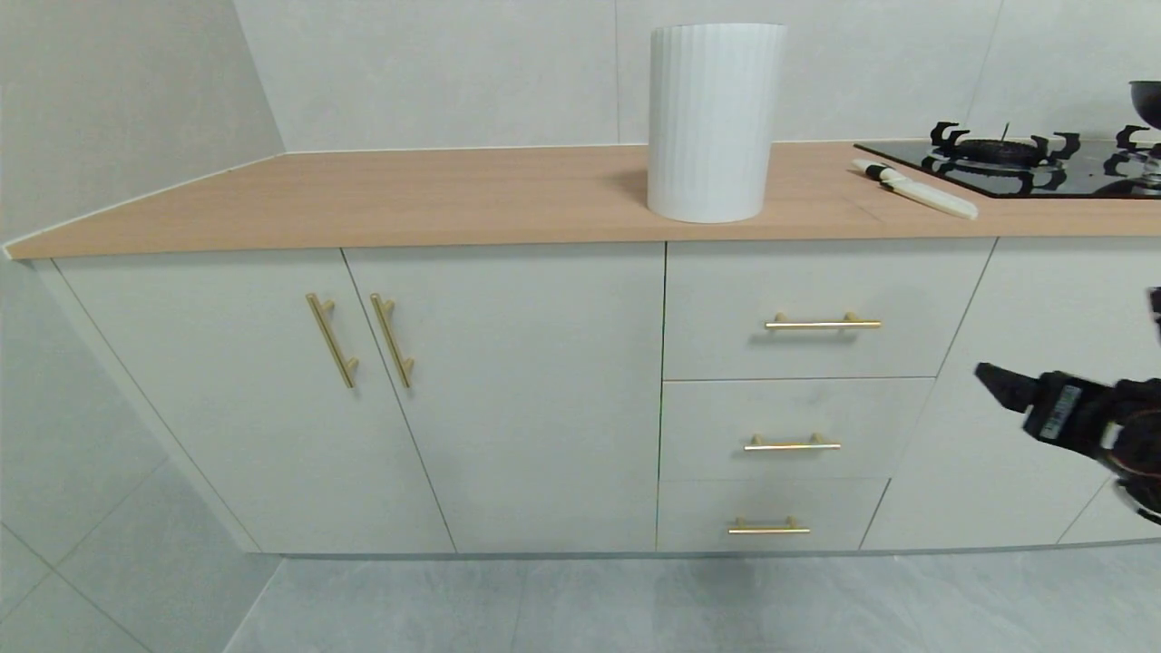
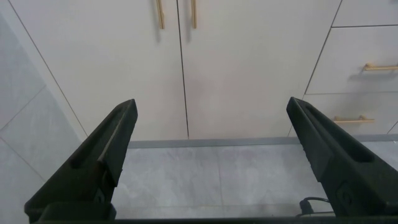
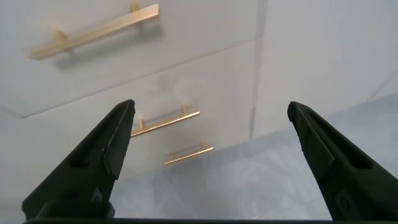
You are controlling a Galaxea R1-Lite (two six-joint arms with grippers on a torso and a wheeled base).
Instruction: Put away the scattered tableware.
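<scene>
Mostly left gripper (image 2: 211, 102): fingers spread wide, nothing held; faces the cupboard doors (image 1: 363, 399) at 9 o'clock, well apart from the knife, so low risk.
Container risk: tall white ribbed container (image 1: 712, 122) stands upright at 1 o'clock; looks light, and a careless arm sweep could probably tip it.
Knife risk: knife (image 1: 916, 189) lies flat at 2 o'clock, right of the container and just beside the stove (image 1: 1007, 163); it is thin and flat, so a pinch may slip or shove it onto the glass.
Right gripper (image 3: 210, 107): fingers spread, empty; sits at 3 o'clock before the drawers (image 1: 798, 426), below counter level, so it could clip the counter edge when rising.
Counter (image 1: 408, 199): wood-look top, flat.
Room: pale tiled wall (image 1: 435, 63) at 12 o'clock, grey tiled floor (image 1: 580, 608) at 6 o'clock.
</scene>
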